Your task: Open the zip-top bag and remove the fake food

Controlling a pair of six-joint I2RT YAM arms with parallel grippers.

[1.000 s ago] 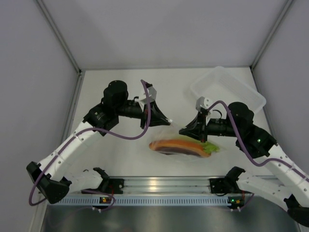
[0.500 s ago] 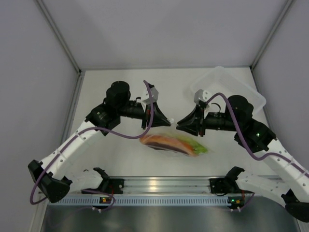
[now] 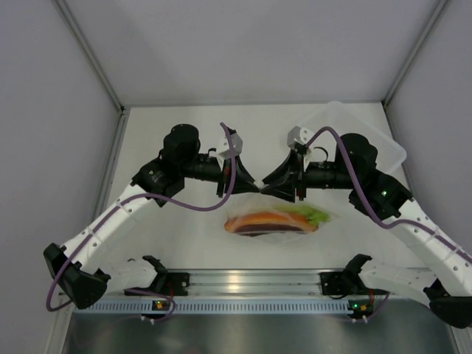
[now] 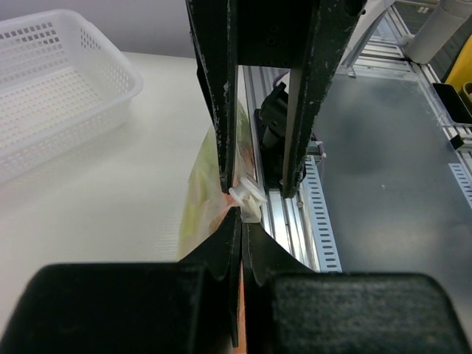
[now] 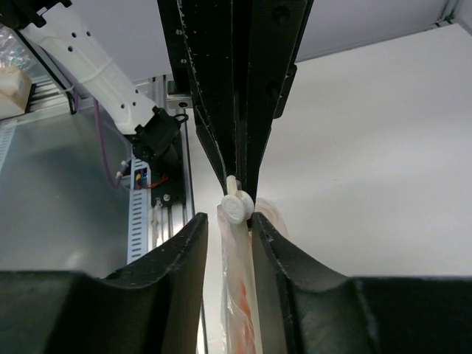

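The zip-top bag [image 3: 276, 221] hangs low over the table between the two arms. Inside it lies the fake food, an orange and dark-red wedge [image 3: 262, 223] and a pale green stalk [image 3: 315, 215]. My left gripper [image 3: 253, 187] is shut on the bag's top edge [image 4: 243, 221], just below the white zip slider [image 4: 249, 200]. My right gripper [image 3: 267, 189] faces it, almost tip to tip. In the right wrist view its jaws [image 5: 230, 221] stand apart around the zip strip [image 5: 240, 295]. The slider [image 5: 237, 208] sits at their tips, and a gap shows beside the left finger.
A translucent white perforated basket [image 3: 346, 136] stands at the back right of the table, also seen in the left wrist view [image 4: 51, 96]. The aluminium rail [image 3: 243, 282] with both arm bases runs along the near edge. Grey walls close in the sides and back.
My right gripper has let go, moved left along the bag's top to meet the left gripper, and its jaws have parted. The bag swung beneath; the left gripper stayed shut.
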